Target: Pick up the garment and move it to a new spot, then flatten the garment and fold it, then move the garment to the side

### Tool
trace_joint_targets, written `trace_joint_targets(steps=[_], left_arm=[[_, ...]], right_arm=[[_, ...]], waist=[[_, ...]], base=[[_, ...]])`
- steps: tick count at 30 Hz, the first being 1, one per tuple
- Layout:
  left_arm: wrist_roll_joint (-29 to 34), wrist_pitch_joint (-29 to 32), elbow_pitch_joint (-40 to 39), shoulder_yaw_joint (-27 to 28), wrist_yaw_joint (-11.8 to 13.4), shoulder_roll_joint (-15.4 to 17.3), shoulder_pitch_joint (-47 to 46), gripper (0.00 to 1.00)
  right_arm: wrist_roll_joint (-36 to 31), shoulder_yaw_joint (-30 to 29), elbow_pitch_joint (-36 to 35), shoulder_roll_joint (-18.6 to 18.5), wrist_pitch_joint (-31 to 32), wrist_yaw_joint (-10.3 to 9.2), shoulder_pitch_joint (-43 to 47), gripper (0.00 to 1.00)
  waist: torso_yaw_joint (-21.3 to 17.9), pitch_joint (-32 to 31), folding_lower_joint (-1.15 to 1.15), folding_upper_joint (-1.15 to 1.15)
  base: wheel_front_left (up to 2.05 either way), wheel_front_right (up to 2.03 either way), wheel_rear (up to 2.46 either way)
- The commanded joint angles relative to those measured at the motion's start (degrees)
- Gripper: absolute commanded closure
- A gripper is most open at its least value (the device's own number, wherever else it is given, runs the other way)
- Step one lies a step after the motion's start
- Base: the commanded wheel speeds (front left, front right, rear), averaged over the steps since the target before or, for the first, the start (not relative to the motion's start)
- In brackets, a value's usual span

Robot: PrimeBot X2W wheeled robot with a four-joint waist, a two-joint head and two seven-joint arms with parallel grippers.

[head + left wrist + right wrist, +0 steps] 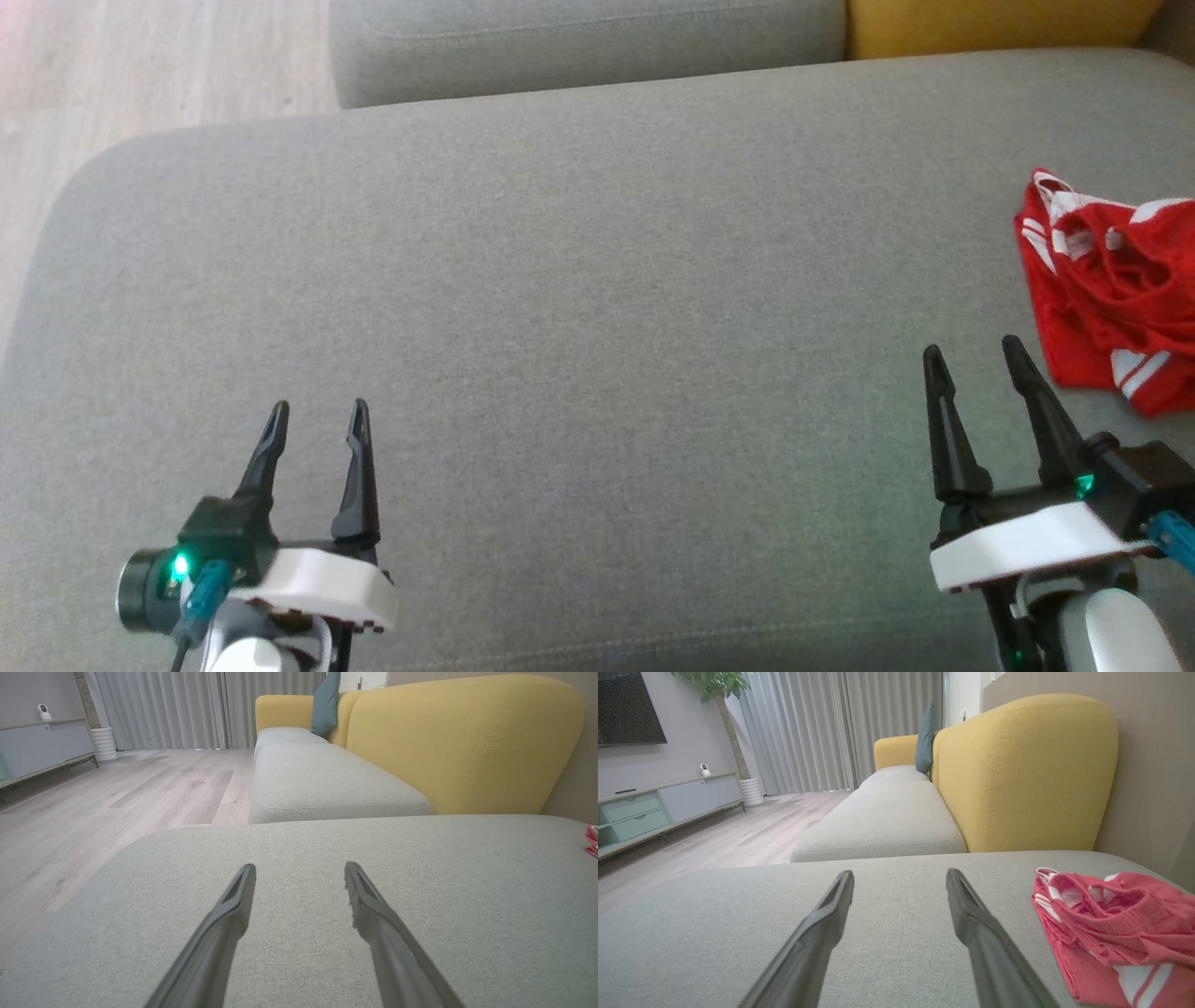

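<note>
Both grippers, left [317, 418] and right [976, 359], wide open, empty. Garment [1111, 289] crumpled near cushion edge [1158, 70]; partial pinch risks slip.

A crumpled red garment [1111, 289] with white stripes lies at the right end of a broad grey sofa cushion [579, 308], beside a pale wood floor [140, 65].

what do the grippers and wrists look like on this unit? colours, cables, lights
Left gripper and right gripper match: two long, dark, tapering fingers on a black block over a white plate. Each carries a green light and a blue cable. The left has a grey round camera barrel; the right forearm is pale silver.
</note>
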Motion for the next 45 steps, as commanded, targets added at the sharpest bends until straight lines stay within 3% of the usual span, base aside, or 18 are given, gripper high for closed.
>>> trace_joint_targets(steps=[1, 45], left_arm=[[-0.2, -0.1, -1.8, 2.0, 0.4, 0.8, -1.6, 0.0], [-1.4, -0.5, -2.1, 0.7, 1.3, 1.9, -2.0, 0.0]], right_arm=[[-0.3, 1.1, -2.5, 0.1, 0.2, -0.05, -0.6, 0.0], [0.2, 0.9, -3.8, -0.6, 1.6, -0.05, -0.1, 0.0]], waist=[[0.4, -0.3, 0.01, 0.0], [1.3, 0.3, 0.01, 0.0]], base=[[0.0, 0.0, 0.0], [0.0, 0.0, 0.0]])
